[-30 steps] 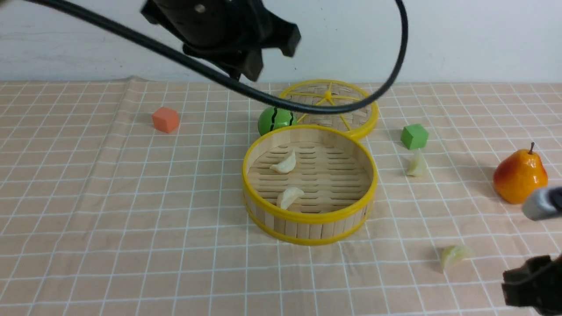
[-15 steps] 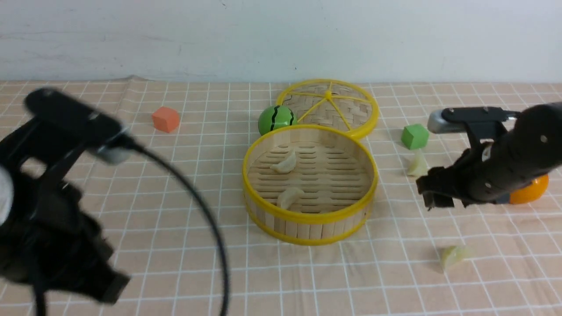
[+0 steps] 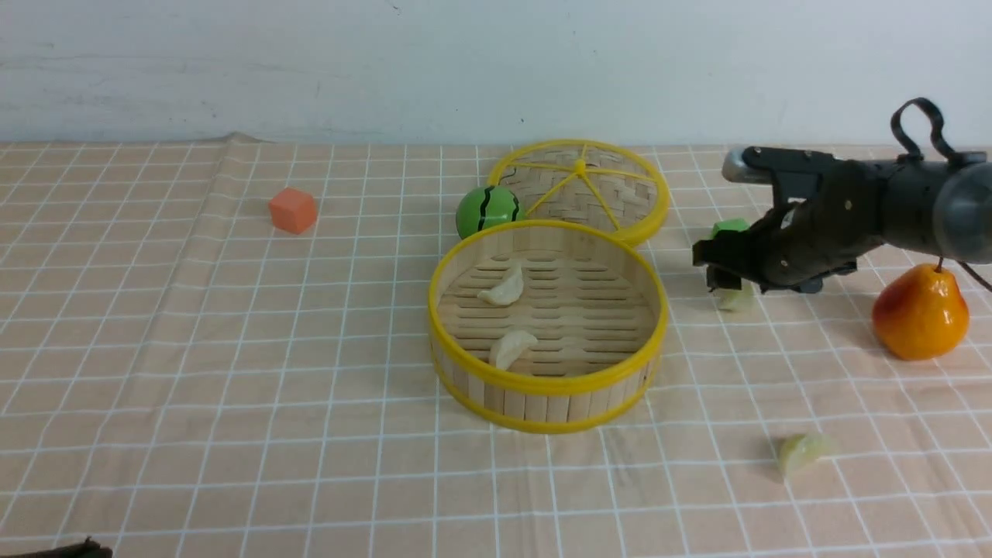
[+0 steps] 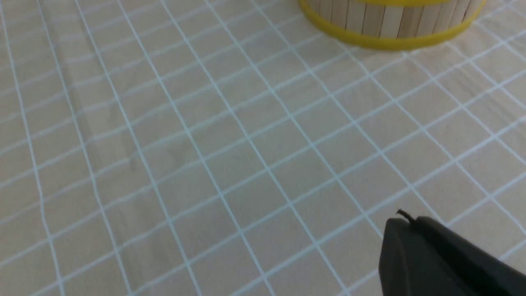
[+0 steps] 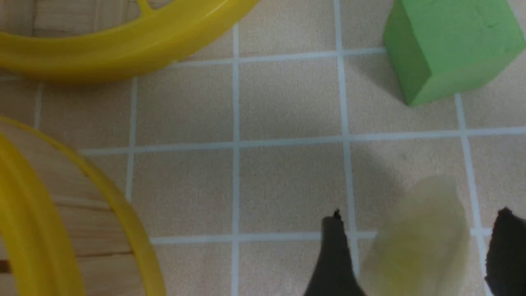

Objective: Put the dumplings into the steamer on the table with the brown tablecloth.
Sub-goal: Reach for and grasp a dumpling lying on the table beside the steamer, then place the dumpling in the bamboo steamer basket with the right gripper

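Fingers of my right hand (image 5: 415,246) stand parted around the far greenish dumpling (image 5: 423,242), just beside the green cube (image 5: 452,45); two white dumplings (image 3: 507,350) lie in the steamer (image 3: 548,384). I should centre on the soft-looking crescent, settle low, then squeeze gently so it doesn't squirt out, keeping off the cube. My left fingers (image 4: 415,222) are closed, with nothing visible between them. From the front, my right arm (image 3: 837,201) covers much of that dumpling and the cube; whether my tips touch the worktop (image 3: 271,418), I can't tell
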